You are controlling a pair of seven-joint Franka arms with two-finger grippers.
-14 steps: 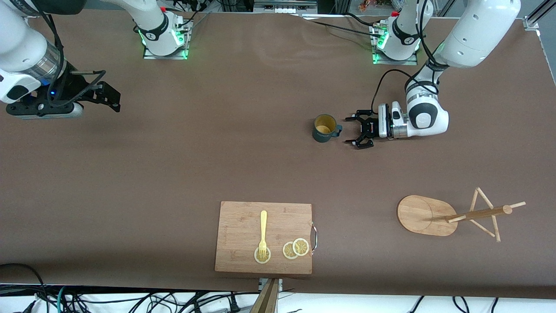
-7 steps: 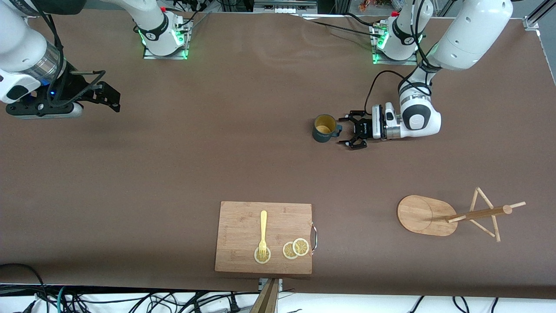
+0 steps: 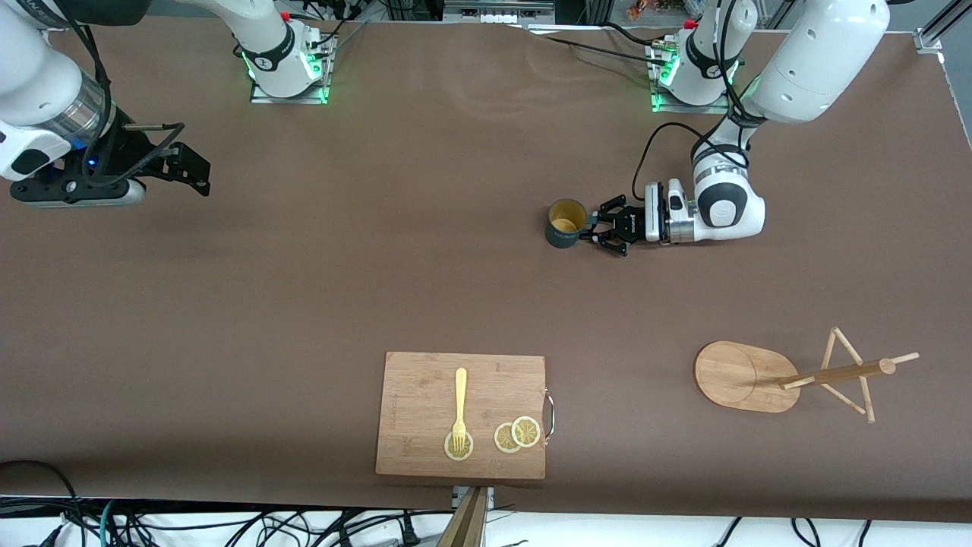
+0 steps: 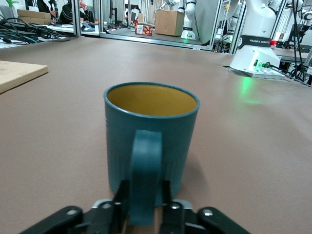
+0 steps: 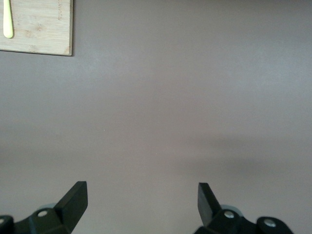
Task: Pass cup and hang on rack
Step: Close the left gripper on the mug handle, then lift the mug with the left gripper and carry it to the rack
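Observation:
The dark teal cup (image 3: 563,222) with its yellow inside stands upright on the table in front of the left arm's base. Its handle points at my left gripper (image 3: 591,230). In the left wrist view the cup (image 4: 151,131) fills the middle, and my left gripper (image 4: 145,200) has a finger against each side of the handle, shut on it low over the table. The wooden rack (image 3: 733,376) stands nearer the front camera, toward the left arm's end. My right gripper (image 3: 190,171) waits open and empty over the table at the right arm's end; it also shows in the right wrist view (image 5: 143,195).
A bamboo cutting board (image 3: 463,414) lies near the front edge, with a yellow fork (image 3: 459,406) and lemon slices (image 3: 516,434) on it. Its corner shows in the right wrist view (image 5: 39,24). The rack's pegs (image 3: 850,372) spread toward the left arm's end.
My left gripper has moved up to the cup and closed its fingers on the handle. The cup, the rack and the right arm have not moved.

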